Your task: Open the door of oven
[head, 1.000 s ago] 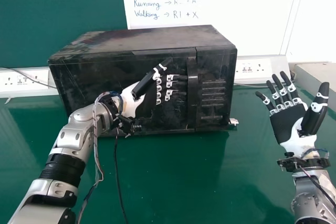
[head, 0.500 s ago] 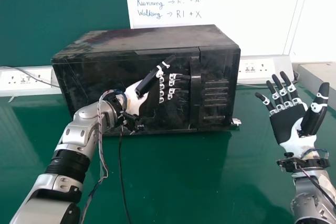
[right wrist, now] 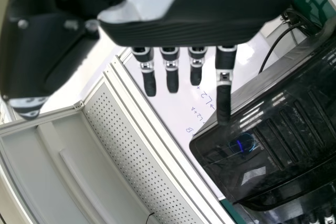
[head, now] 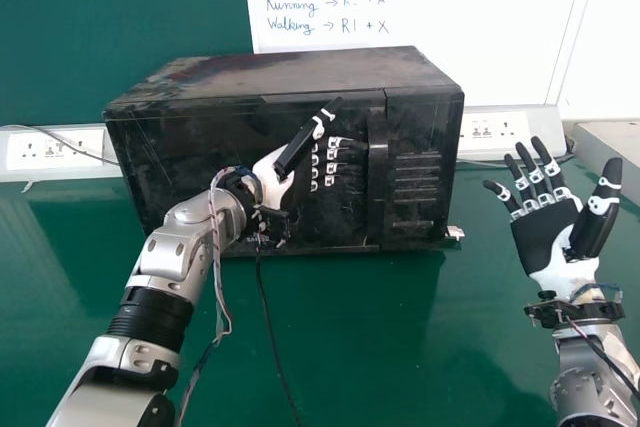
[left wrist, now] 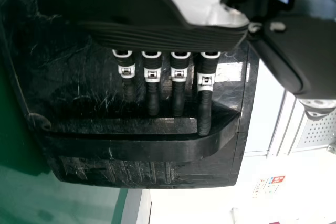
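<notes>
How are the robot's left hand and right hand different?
The left hand is in front of the oven's door, but the right hand is off to the side of the oven. The left hand's fingers point sideways, toward the door's handle, while the right hand's point away from the robot. Both hands are black and white, with their fingers out straight.

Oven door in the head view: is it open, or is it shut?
Shut: the door lies flush with the ribbed panel, and only a thin seam shows between them, beside the handle.
</notes>
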You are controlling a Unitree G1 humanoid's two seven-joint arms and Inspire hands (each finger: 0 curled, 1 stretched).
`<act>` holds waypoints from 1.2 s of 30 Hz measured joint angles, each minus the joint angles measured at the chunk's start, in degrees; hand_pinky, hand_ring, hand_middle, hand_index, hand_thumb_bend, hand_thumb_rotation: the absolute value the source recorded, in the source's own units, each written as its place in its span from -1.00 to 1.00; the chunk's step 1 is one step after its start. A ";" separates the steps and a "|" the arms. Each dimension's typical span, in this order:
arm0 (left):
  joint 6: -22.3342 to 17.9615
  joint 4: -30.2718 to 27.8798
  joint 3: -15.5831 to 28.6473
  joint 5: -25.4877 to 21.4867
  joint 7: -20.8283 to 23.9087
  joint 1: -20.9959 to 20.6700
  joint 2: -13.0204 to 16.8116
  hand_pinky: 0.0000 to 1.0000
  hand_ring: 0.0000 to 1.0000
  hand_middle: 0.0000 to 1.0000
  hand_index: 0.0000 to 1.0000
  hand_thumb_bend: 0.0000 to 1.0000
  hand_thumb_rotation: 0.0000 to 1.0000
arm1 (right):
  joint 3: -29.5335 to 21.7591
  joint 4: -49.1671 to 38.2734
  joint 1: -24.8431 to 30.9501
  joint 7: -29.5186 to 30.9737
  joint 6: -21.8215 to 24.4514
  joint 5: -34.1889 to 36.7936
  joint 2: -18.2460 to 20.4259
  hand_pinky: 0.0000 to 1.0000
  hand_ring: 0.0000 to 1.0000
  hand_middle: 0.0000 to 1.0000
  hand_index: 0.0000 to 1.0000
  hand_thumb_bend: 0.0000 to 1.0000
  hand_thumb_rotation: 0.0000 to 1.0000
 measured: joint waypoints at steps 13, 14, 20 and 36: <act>3.46 -0.02 1.04 -3.82 -1.74 0.01 0.05 -0.01 0.51 0.89 0.93 1.00 0.50 | -0.04 -0.18 0.00 -0.04 0.10 0.01 0.01 0.29 0.69 0.87 0.82 1.00 0.72; 4.12 -0.08 1.29 -4.37 -1.89 0.04 0.03 0.00 0.51 0.90 0.95 1.00 0.47 | -0.03 -0.17 0.00 -0.02 0.10 0.01 0.01 0.28 0.69 0.87 0.82 1.00 0.72; 6.96 -1.60 3.76 -7.96 -1.77 1.75 -1.12 0.00 0.55 0.91 1.00 0.96 0.40 | -0.09 -0.17 0.00 0.15 0.10 0.01 -0.01 0.27 0.68 0.87 0.80 1.00 0.73; 7.80 -4.02 3.93 -8.41 -1.51 2.85 -1.70 0.02 0.52 0.85 1.00 1.00 0.45 | -0.12 -0.15 0.00 0.16 -0.16 -0.09 -0.05 0.27 0.70 0.90 0.81 1.00 0.78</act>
